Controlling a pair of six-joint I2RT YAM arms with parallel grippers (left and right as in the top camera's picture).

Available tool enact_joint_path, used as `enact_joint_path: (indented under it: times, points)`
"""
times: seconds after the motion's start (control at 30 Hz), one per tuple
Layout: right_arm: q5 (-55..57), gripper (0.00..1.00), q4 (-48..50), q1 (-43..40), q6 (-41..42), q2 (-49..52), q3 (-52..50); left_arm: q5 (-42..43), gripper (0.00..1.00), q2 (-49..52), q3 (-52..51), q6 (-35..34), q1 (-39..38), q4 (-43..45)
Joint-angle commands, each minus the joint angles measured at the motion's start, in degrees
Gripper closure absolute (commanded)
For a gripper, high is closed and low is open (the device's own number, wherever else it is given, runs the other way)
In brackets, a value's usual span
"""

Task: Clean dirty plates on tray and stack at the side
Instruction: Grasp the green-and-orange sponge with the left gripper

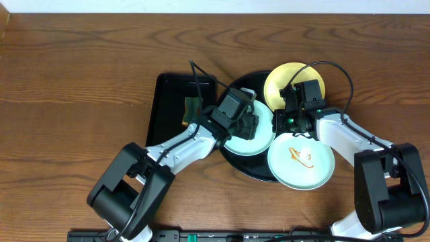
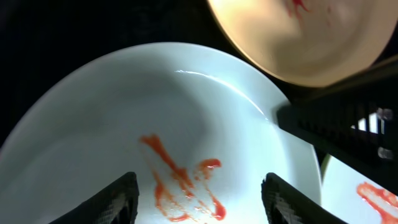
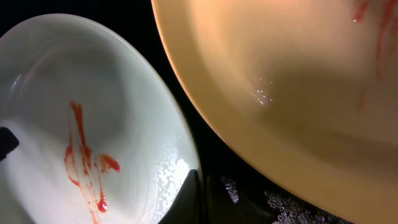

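The round black tray [image 1: 236, 163] holds three plates. A mint-blue plate [image 1: 246, 145] with red-orange sauce smears lies at its middle and fills the left wrist view [image 2: 186, 99]. My left gripper [image 1: 251, 125] hovers open and empty just above it [image 2: 202, 208]. My right gripper [image 1: 277, 123] is shut on that plate's right rim [image 3: 202, 196]. The pale yellow plate [image 1: 285, 77] lies at the back and carries red smears [image 3: 280, 74]. A second mint-blue plate [image 1: 302, 165] with an orange smear lies at the front right, over the tray's rim.
A smaller rectangular black tray [image 1: 168, 101] stands left of the round tray, with a green-yellow sponge [image 1: 191, 107] on it. Bare wooden table surrounds both trays. The two arms meet closely over the round tray.
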Motion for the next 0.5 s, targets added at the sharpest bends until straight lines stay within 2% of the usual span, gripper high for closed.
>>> enact_joint_path:
  times: [0.0, 0.23, 0.47]
  points:
    - [1.7, 0.99, 0.0, 0.1, 0.9, 0.5, 0.9, -3.3, 0.37, -3.0, 1.2, 2.1, 2.4, -0.6]
    - [1.7, 0.99, 0.6, 0.1, 1.0, 0.5, 0.9, -15.0, 0.36, -10.3, 1.2, 10.6, 9.5, -5.0]
    - [1.7, 0.99, 0.6, 0.1, 1.3, 0.5, 0.9, -15.7, 0.36, -8.1, 1.2, 10.4, 15.6, -10.7]
